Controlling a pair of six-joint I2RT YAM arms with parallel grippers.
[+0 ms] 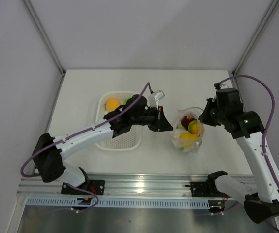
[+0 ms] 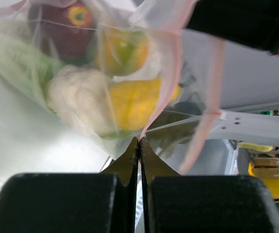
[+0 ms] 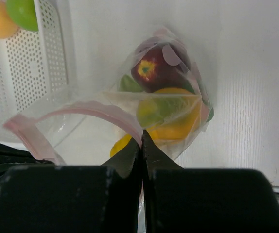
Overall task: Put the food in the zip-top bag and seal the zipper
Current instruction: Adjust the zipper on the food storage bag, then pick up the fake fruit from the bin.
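The left gripper [image 2: 139, 142] and right gripper [image 3: 142, 139] each pinch the zip-top bag [image 1: 188, 134] by its pink zipper [image 3: 96, 108], apparently to hold its mouth up so nothing spills.

white basket [image 1: 125, 140] on table [image 1: 154, 162]
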